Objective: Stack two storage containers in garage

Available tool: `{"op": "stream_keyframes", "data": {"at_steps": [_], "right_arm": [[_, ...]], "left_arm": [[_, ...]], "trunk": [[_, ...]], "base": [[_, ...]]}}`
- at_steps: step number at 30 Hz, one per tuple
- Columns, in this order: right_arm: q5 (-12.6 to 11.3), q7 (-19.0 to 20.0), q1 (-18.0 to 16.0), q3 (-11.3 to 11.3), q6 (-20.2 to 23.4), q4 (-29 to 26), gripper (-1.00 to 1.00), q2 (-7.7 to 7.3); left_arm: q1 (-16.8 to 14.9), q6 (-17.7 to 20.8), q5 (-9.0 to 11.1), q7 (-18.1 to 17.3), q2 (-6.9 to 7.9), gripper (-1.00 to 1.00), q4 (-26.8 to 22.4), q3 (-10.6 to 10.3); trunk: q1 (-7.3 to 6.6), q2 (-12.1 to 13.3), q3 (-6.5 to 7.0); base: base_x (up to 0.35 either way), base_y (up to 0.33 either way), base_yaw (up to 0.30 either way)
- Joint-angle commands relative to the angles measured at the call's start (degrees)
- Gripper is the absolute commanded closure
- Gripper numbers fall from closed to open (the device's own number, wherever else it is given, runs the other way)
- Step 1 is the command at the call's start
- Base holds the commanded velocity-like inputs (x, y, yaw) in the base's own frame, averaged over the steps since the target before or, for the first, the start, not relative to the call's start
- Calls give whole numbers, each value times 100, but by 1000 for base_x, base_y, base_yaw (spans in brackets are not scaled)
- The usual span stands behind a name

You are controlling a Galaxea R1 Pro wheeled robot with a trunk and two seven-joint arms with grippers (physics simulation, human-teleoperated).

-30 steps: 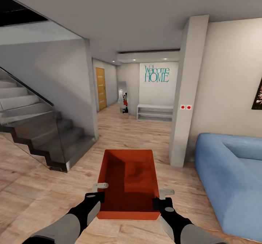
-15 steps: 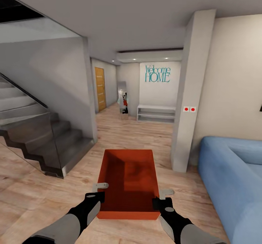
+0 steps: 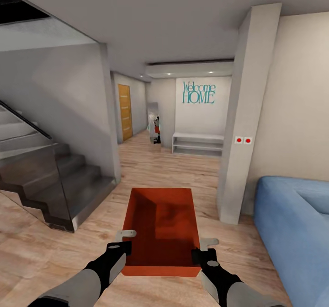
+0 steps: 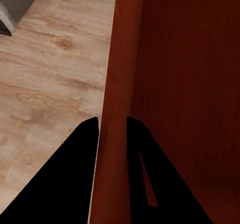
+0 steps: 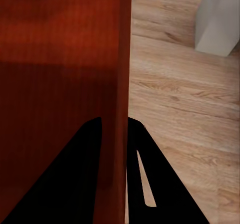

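One orange-red storage container (image 3: 162, 224) hangs low in front of me over the living room's light wood plank floor (image 3: 183, 169). My left gripper (image 3: 126, 242) is shut on its left wall near the close end. In the left wrist view the thin wall (image 4: 117, 58) passes between the black fingers of the left gripper (image 4: 112, 121). My right gripper (image 3: 202, 248) is shut on the right wall, which also runs between the fingers of the right gripper (image 5: 115, 120) in its wrist view. The bin is empty inside. The second container, the garage and its dark grey floor are out of view.
A staircase with a glass rail (image 3: 45, 174) stands to the left and a white pillar (image 3: 246, 115) to the right, with the blue sofa (image 3: 297, 224) beyond it. A hallway between them leads to a wooden door (image 3: 124, 112), a mirror (image 3: 154, 124) and a white bench (image 3: 197, 143).
The whole view has shifted: the stairs slid left, and the pillar and sofa slid right and look nearer, so the camera moved. The container and both grippers keep their places in the picture.
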Motion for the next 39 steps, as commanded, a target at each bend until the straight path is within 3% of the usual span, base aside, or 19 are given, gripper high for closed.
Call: {"op": "stream_keyframes", "data": {"at_steps": [1, 28, 39], "right_arm": [[-49, 28, 0, -106, -2, 9, 100, 0], [-53, 22, 0, -106, 7, 13, 100, 0], [-49, 27, 0, -106, 0, 9, 100, 0]], "left_arm": [[-2, -143, -104, 187, 214, 100, -29, 90], [-2, -143, -104, 189, 213, 100, -29, 89], [-2, -144, -104, 189, 210, 100, -29, 89]], "trunk": [[5, -4, -2], [5, -4, -2], [5, -4, -2]], "base": [[322, 0, 0], [322, 0, 0], [322, 0, 148]]}}
